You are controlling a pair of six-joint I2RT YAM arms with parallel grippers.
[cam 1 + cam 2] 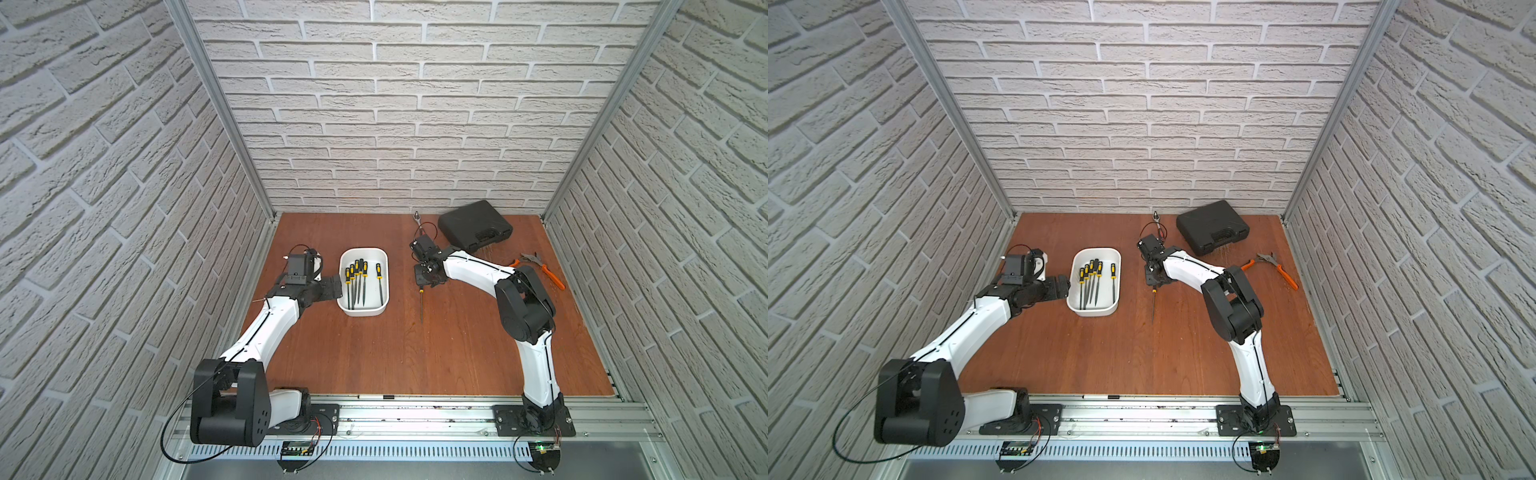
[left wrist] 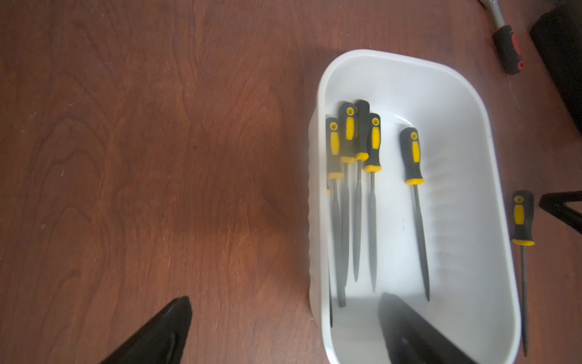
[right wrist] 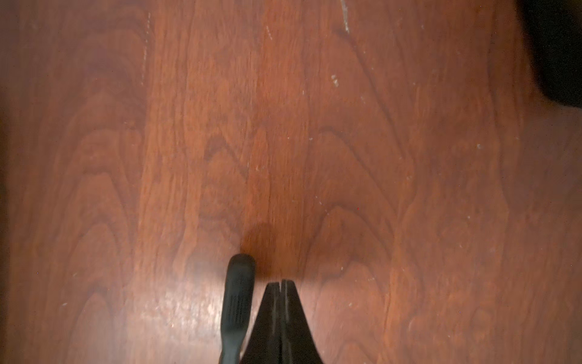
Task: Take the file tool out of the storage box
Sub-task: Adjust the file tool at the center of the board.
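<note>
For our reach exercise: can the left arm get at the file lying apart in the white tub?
Probably yes: the open left hand hangs at the storage box rim; nothing covers the lone file.

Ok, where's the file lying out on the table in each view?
In both top views: file on the table, right of the white box.
Left wrist: just outside the box wall.
Right wrist: only its dark handle shows.
Shared landmark: the shut right gripper at its handle.

- The left pincer (image 1: 333, 286) is gaping wide at the storage box (image 1: 363, 311)'s left rim, one finger (image 2: 415, 334) hanging over its inside.
- The right arm (image 1: 473, 268) is arching over, the right pincer (image 3: 281, 282) pointing down, jaws pressing together, right of the box.
</note>
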